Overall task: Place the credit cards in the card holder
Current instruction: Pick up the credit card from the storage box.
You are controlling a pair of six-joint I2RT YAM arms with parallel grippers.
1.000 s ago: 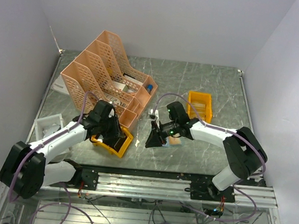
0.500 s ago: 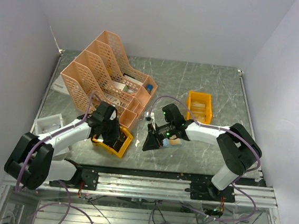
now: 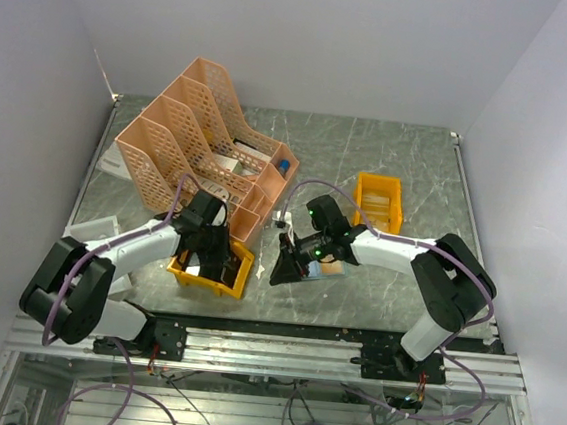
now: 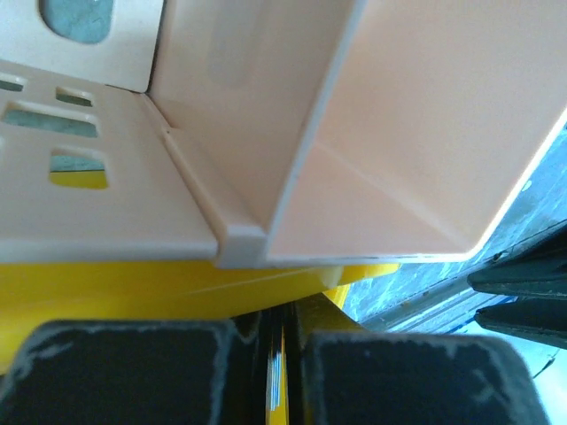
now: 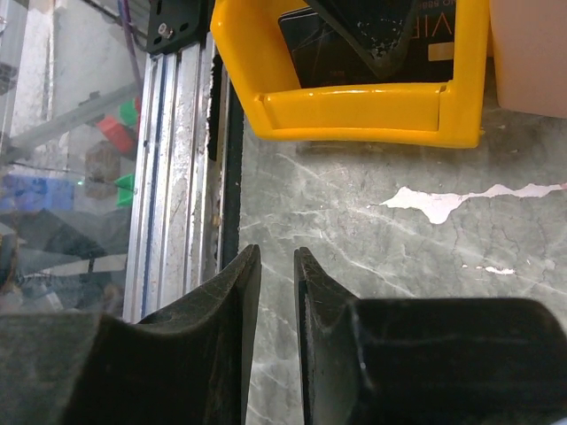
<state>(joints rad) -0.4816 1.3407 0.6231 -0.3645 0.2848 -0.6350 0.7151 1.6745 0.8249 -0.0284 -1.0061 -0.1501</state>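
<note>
My left gripper reaches down into the near yellow bin. In the left wrist view its pads are shut on a thin flat thing standing on edge, with a white-blue sliver showing; I cannot tell which thing it is. My right gripper hovers low over the table right of that bin, jaws a narrow gap apart, bare marble between them. A small grey-blue flat thing, seemingly the card holder, lies partly under the right wrist. A pale tan credit card lies beside it.
The peach lattice file rack stands directly behind the near bin and overhangs it. A second yellow bin sits at the right rear. A white box lies at the left. The metal rail runs along the table's near edge.
The left gripper has sunk into the bin and its jaws have closed. The bin turned slightly. The right gripper shifted a little left, then held still.
</note>
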